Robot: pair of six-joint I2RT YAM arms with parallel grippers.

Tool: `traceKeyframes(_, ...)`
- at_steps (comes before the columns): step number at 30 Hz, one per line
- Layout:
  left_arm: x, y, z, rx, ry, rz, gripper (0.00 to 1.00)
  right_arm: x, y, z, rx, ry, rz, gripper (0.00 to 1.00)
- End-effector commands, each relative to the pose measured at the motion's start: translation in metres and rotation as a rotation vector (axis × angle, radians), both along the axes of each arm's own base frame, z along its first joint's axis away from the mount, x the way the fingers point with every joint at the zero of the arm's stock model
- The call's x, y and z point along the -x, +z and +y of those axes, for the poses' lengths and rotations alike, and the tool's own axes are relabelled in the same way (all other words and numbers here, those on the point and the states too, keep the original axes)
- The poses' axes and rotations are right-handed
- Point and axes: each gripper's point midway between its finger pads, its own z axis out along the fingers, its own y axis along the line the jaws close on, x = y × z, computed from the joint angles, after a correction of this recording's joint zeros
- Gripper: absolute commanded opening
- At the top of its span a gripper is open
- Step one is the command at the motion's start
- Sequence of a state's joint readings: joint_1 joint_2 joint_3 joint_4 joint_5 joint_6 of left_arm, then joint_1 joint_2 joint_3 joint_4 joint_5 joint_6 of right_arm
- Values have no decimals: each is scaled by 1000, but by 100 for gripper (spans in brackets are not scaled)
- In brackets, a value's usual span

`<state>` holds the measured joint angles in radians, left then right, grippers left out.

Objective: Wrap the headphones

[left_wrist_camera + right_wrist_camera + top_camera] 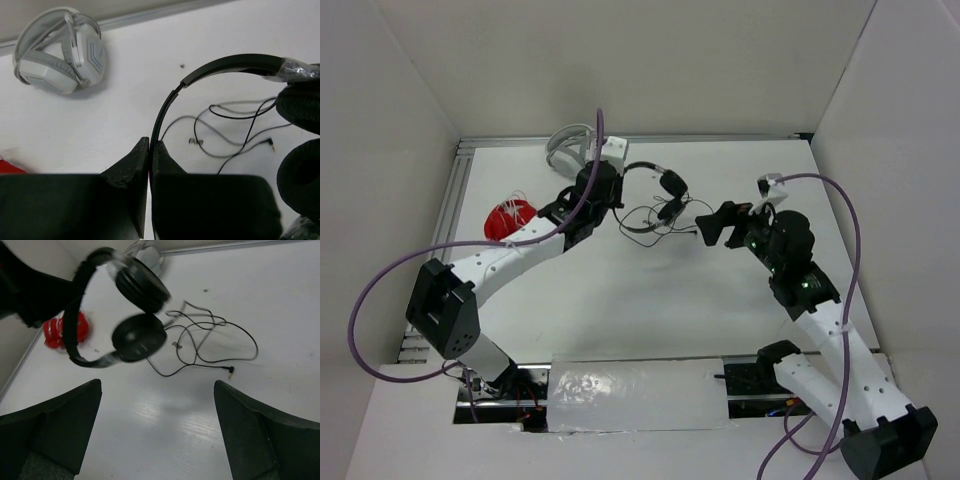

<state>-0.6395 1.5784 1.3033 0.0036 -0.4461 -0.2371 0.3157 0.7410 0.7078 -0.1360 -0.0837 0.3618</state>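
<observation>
White walls (650, 60) enclose a white table (620, 320) edged by a metal rail (455, 200). The thin headband of the black headphones (137, 337) is pinched between the closed fingers of the left gripper (150, 150), with the earcups to its right. The right gripper (157, 387) is spread wide, clear of the headphones ahead of it. The cord (252, 342) is seen looped on the table ahead. Grey-white over-ear headphones (60, 50) lie beyond the left gripper, to its left.

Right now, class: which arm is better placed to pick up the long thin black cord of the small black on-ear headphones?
Right, probably. The right gripper is open, facing the cord; the left gripper is shut on the black headband.
</observation>
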Motion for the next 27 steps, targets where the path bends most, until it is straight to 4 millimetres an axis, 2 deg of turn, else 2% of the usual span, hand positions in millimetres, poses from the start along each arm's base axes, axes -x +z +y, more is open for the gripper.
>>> traceKeyframes(1,10,31,-3,46,-56,-112,0,12,25,37,121,285,-97,100)
traceKeyframes(2,12,28,-3,34,-64,-106,0,6,29,31,142,236,-93,100)
traceKeyframes(4,20,20,-2,-25,-113,-115,0,0,33,31,231,227,-124,100)
traceKeyframes(5,23,23,-9,-22,-152,-136,0,2,31,35,275,262,-133,100)
traceKeyframes(7,30,19,-12,-44,-198,-136,0,-1,25,45,396,347,-171,100)
traceKeyframes(9,38,17,-20,-53,-264,-115,0,-10,26,59,442,401,-163,99)
traceKeyframes(10,42,15,-27,-52,-298,-107,0,-12,19,64,478,443,-147,100)
traceKeyframes(13,52,14,-37,-52,-360,-99,0,-31,15,82,524,470,-149,100)
traceKeyframes(14,55,15,-40,-47,-381,-96,0,-43,7,84,559,453,-141,100)
traceKeyframes(15,61,16,-45,-33,-413,-89,0,-45,-1,86,565,461,-121,100)
traceKeyframes(16,62,18,-46,-28,-423,-85,0,-53,7,92,581,464,-167,100)
traceKeyframes(17,64,18,-48,-26,-433,-78,0,-60,-2,96,602,473,-154,100)
traceKeyframes(19,68,21,-53,-31,-464,-76,0,-67,2,102,616,484,-162,98)
traceKeyframes(22,76,19,-59,-42,-516,-69,0,-79,-3,106,671,481,-162,94)
traceKeyframes(23,79,15,-62,-50,-537,-57,0,-83,-7,109,680,482,-150,86)
traceKeyframes(24,79,15,-62,-50,-538,-57,0,-84,-4,109,677,480,-157,86)
traceKeyframes(27,82,9,-66,-57,-554,-40,0,-86,-10,111,689,488,-154,73)
